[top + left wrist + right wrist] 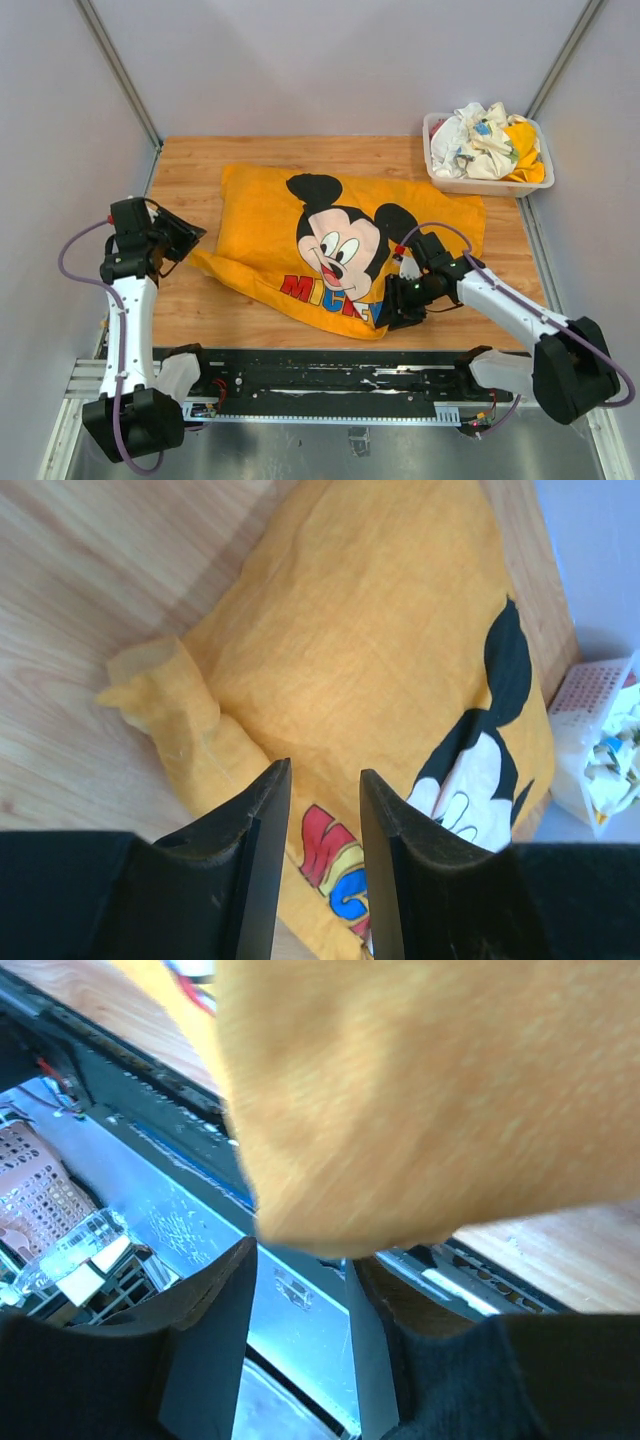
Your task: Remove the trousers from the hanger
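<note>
1. Lying spread and rumpled across the middle of the wooden table (190,165): yellow trousers (262,212) with a Mickey Mouse print, near hem close to the table's front edge.
2. Poised just off the garment's left corner, over bare wood: left gripper (322,772), jaws parted, holding nothing, with cloth and tabletop seen through the gap.
3. Just ahead of it, a folded-over flap of the same yellow cloth, flat on the wood.
4. Low at the near right hem, beside the printed letters: right gripper (300,1260), jaws apart, metal rail (190,1200) of the rig showing between them.
5. Hanging right at its tips, a blurred cloth edge. Possibly brushing them, though impossible to tell from the wrist view. None seen between the jaws.
6. At the far right corner, just beyond the garment: white basket (485,187) piled with crumpled clothes (485,140).
</note>
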{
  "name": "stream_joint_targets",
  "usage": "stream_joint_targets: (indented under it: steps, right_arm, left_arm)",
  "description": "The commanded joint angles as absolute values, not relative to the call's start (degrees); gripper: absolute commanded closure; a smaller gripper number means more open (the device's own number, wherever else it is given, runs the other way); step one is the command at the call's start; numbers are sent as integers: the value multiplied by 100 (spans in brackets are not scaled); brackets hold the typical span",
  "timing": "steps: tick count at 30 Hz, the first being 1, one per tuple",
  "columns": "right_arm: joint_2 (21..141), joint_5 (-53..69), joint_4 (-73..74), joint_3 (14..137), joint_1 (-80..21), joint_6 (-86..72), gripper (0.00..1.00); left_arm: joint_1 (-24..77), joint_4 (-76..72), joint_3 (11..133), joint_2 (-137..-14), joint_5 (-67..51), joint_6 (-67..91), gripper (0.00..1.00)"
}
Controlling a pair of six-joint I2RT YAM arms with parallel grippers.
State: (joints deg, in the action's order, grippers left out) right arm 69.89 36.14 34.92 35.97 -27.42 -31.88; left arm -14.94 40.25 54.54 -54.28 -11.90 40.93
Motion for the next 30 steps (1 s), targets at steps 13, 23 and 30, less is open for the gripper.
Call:
stream_joint_targets:
  steps: [13,23,30]
  right_arm:
    - [5912,2076,5282,4833,-2826,-3417,53]
    - [5988,1285,4612,4101,-1991,-3845,57]
    - [6397,1113,4153,4029,-1862,-3964,56]
  left_arm:
    - [732,1628,4509,-6111,-1074,5232,60]
    - [2590,248,5184,-8047,-471,5001,62]
    - [3070,-306,6340,-9243,-716,4990,62]
